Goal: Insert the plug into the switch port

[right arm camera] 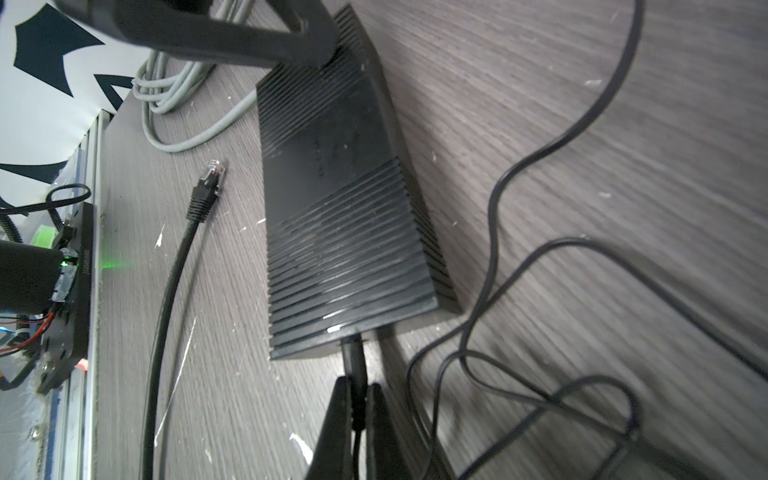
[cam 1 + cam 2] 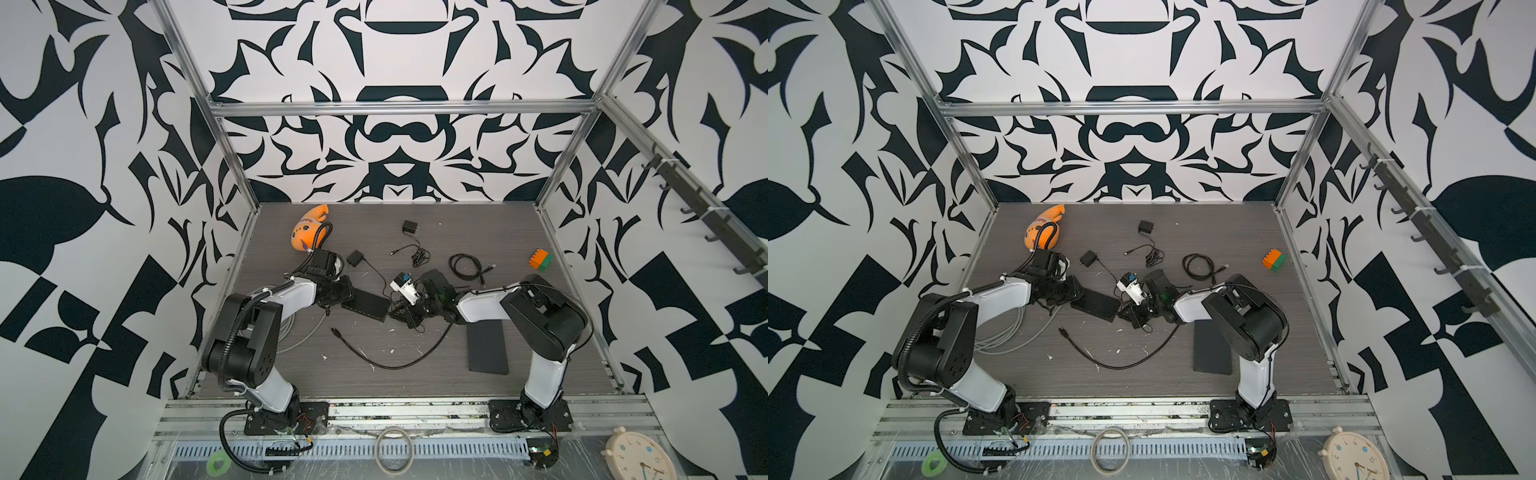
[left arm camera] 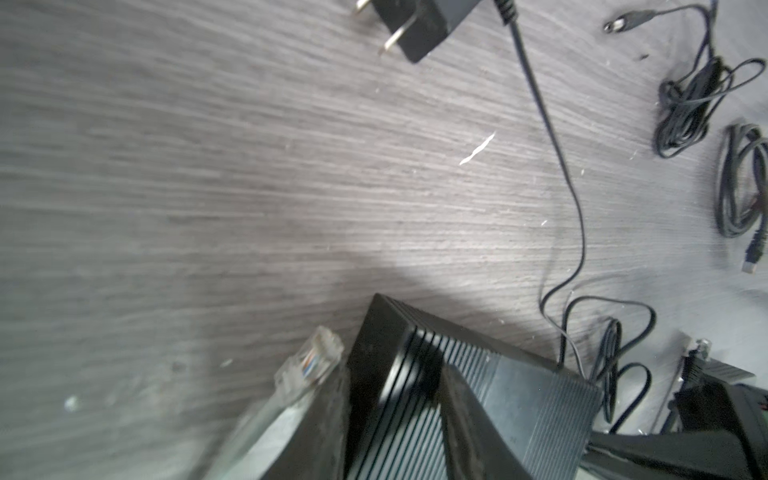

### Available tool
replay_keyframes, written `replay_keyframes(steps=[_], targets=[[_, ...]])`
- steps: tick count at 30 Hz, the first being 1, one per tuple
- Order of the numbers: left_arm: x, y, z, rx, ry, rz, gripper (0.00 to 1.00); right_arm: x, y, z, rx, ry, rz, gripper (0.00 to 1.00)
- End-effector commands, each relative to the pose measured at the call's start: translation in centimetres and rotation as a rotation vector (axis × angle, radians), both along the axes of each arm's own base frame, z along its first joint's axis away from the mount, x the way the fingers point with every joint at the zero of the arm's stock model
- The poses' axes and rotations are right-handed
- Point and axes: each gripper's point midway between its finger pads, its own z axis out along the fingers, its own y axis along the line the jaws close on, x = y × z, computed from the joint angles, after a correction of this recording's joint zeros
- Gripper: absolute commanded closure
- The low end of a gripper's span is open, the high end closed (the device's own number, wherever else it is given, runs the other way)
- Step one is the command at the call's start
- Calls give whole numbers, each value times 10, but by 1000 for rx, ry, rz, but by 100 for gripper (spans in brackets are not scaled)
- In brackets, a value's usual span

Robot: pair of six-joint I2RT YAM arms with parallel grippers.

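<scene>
Switch (image 2: 365, 305) — a black ribbed box — lies flat near the middle of the table (image 2: 415, 386), its length running roughly left to right. The left gripper (image 3: 395, 386) clasps its left end with jaws partway apart. One finger (image 3: 465, 407) rests across the ribbed top and the other sits against the side wall.

The right gripper (image 1: 353, 388) sits at the switch's right end, its jaws pinched tight on the plug (image 1: 352, 353). The plug is black and its tip meets the end face of the switch, but how deep it sits in the port I cannot tell. Its thin black cord runs out between the jaws.

On the near side of the switch lies a black network cable (image 1: 199, 203), its clear-tipped end loose on the table beside the switch's long edge. A second connector (image 3: 311, 365), clear, on a grey cable (image 3: 262, 432), lies just beside the left gripper's outer finger.

Beyond the switch sits a power adapter (image 2: 354, 258), its cord running toward the switch, and farther back is another adapter (image 2: 409, 227). An orange toy fish (image 2: 309, 228) lies at the far left and a coloured block (image 2: 540, 259) at the right. A flat black slab (image 2: 486, 347) lies on the near right, partly under the right arm.
</scene>
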Motion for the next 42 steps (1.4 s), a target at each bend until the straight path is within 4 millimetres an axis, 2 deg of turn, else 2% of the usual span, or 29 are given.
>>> replay_keyframes(steps=[1,3,5,10,15,21,27,32,42], targets=[[-65,-30,5,-99,247,-98,59,42,-1,45,98,-204,-97,90],[-57,-13,7,-29,228,-45,56,39,-20,40,65,-173,-103,84],[-52,-4,10,14,206,-12,55,35,-34,37,40,-154,-87,78],[-38,-2,14,31,168,15,54,23,-52,44,34,-152,-6,67],[-29,-4,17,20,156,9,53,19,-64,47,-21,-198,78,65],[-22,-9,21,-8,151,-14,52,11,-49,51,-47,-387,226,68],[-20,-5,27,-32,150,4,50,16,-30,51,-103,-545,273,69],[-23,0,27,-57,163,20,49,17,-22,44,-136,-589,325,71],[-29,-9,17,-101,212,-20,50,23,-17,21,-209,-599,398,72]])
